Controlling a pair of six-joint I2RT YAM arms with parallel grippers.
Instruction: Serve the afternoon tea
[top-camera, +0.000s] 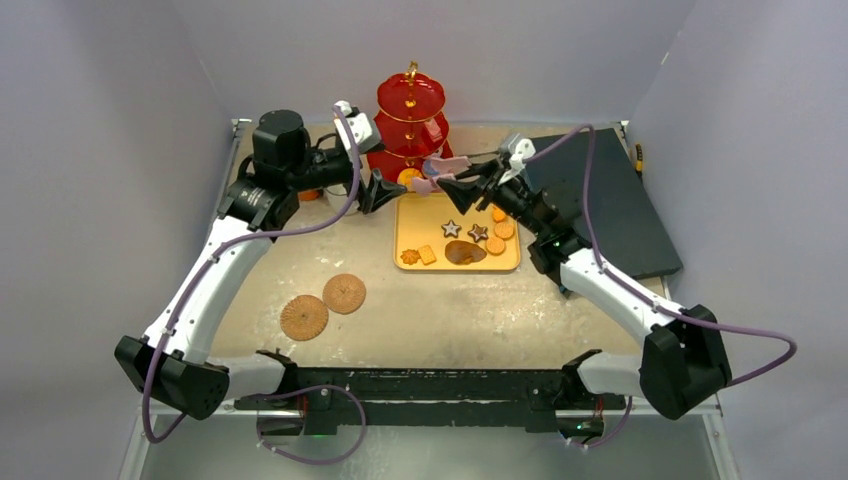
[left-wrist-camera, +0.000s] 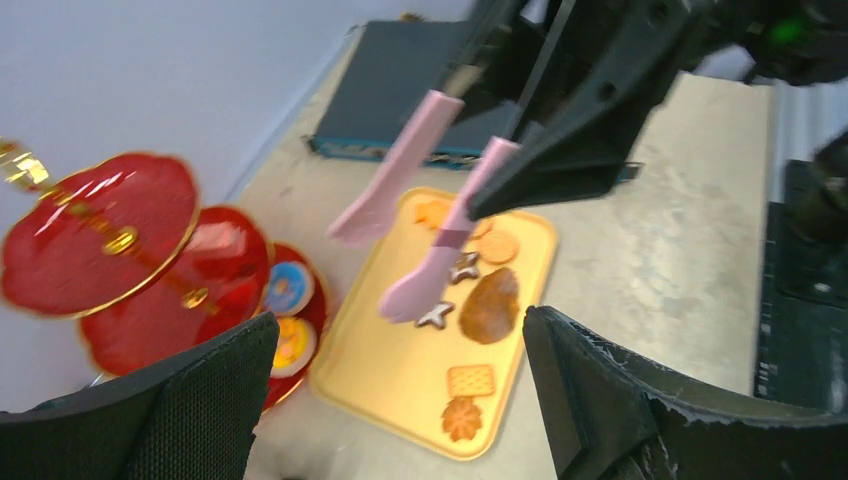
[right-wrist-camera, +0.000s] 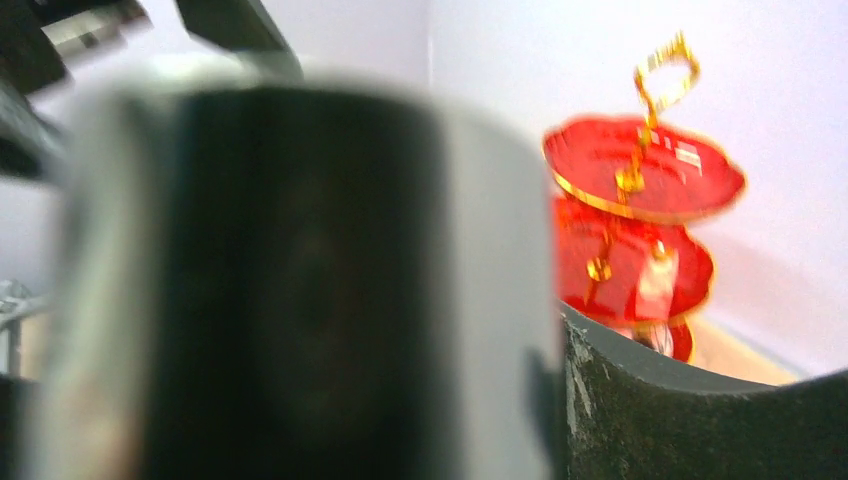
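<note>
Over the far edge of the yellow tray (top-camera: 415, 215), the right hand (top-camera: 452, 187) was clamped on a pair of pink tongs (left-wrist-camera: 395, 172), whose two arms stood apart with their spoon-shaped tips hanging above the tray's far half. Just left of the tray, the left hand (top-camera: 377, 192) hovered with its fingers spread wide and nothing between them, pointing across towards the tongs.

The red three-tier stand (top-camera: 411, 118) stood upright on the desk (top-camera: 430, 310) just beyond the tray's far-left corner. Two iced rounds (left-wrist-camera: 288, 288) lay on its lowest tier; the top tier was bare. The rest of the pastries lay on the tray itself: two star biscuits (top-camera: 451, 228) near the middle, orange rounds (top-camera: 504, 230) along the right side, a brown pastry (top-camera: 465, 252) at the near edge, and a square biscuit (top-camera: 427, 254) towards the near-left corner.

Two woven coasters (top-camera: 304, 317) lay well to the near left of the tray, and a dark board (top-camera: 605, 195) lay to its right. (The right wrist view was mostly filled by a blurred dark shape that I could not identify.)
</note>
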